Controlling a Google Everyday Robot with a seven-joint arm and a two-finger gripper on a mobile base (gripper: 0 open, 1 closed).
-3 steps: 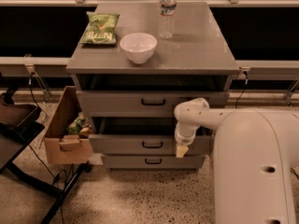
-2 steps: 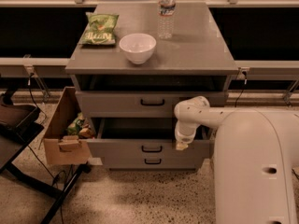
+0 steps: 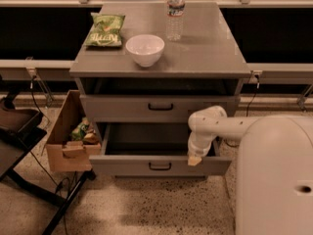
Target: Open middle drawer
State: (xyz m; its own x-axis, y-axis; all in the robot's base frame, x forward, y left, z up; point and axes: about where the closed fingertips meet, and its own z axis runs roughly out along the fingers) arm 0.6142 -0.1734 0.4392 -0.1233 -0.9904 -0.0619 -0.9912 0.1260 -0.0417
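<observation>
Middle drawer (image 3: 122, 166): under top drawer (image 3: 117, 107), standing well out, grey box interior exposed. Gripper (image 3: 194, 159) at front's upper edge, right of handle (image 3: 160, 166); spread or pressed, cannot tell. Judged rigid, slide-guided, moderate weight. You take central handle, pull straight.

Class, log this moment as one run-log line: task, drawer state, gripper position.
task: open middle drawer | middle drawer: pulled out | gripper: at its front edge, right of handle
</observation>
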